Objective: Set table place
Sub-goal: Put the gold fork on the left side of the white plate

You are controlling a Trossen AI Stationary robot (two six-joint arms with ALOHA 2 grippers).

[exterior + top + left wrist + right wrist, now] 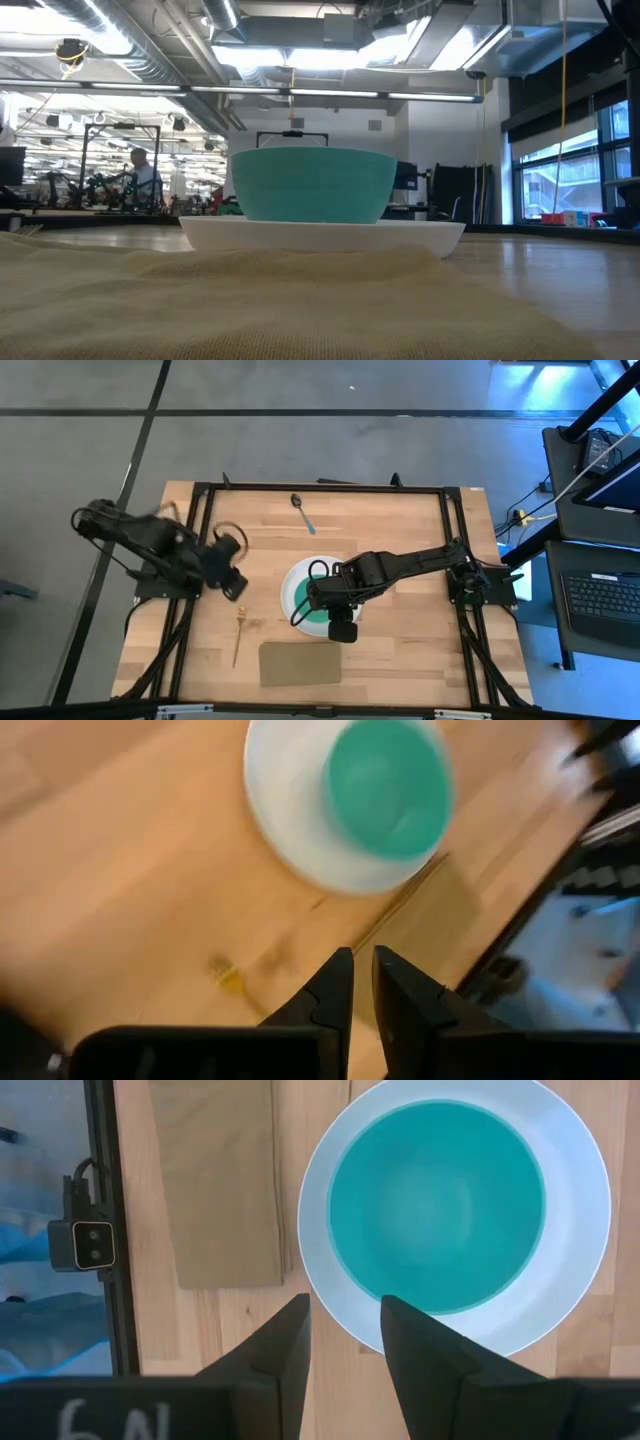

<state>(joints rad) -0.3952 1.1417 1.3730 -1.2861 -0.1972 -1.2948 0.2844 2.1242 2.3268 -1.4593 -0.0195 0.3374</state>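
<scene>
The teal-green bowl point(318, 608) sits inside the round white plate point(296, 582) at mid table; both also show in the right wrist view, the bowl point(437, 1205) and the plate point(580, 1270). My right gripper point(343, 630) is open and empty above the plate's near rim, as its wrist view point(345, 1325) shows. It does not show in the low view, where the bowl point(312, 185) stands on the plate point(320, 235). My left gripper point(236, 588) hovers left of the plate, shut and empty point(362, 985). The pale fork point(238, 638) lies flat near it. The blue-handled spoon point(303, 513) lies by the far edge.
The tan mat point(300, 664) lies flat near the near edge, in front of the plate, and fills the low view's foreground point(250, 300). A black frame point(320, 488) edges the tabletop. Bare wood lies right of the plate.
</scene>
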